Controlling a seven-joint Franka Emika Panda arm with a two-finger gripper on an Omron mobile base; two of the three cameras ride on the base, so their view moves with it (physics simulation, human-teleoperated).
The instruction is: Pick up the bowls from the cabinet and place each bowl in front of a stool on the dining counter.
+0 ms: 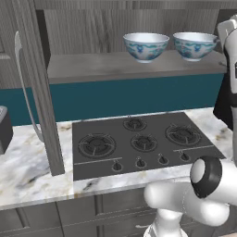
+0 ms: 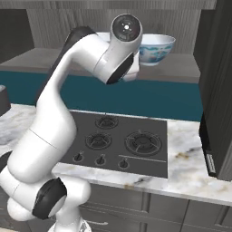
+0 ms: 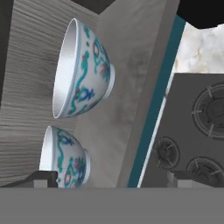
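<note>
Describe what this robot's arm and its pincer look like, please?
The arm is glossy white, built of thick rounded tube-like segments. Dark grey to black rings and curved panels mark its joints, and one joint ends in a round dark cap with a small white centre. No loose cables show. The gripper ends in two small, dark grey, blocky finger tips.

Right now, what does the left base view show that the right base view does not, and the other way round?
Left base view alone: both bowls, the left bowl and the right bowl, upright on the cabinet shelf, and the open door's silver handle. Right base view alone: the arm's raised upper link, covering part of one bowl. Both share the black stovetop on the marble counter.
</note>
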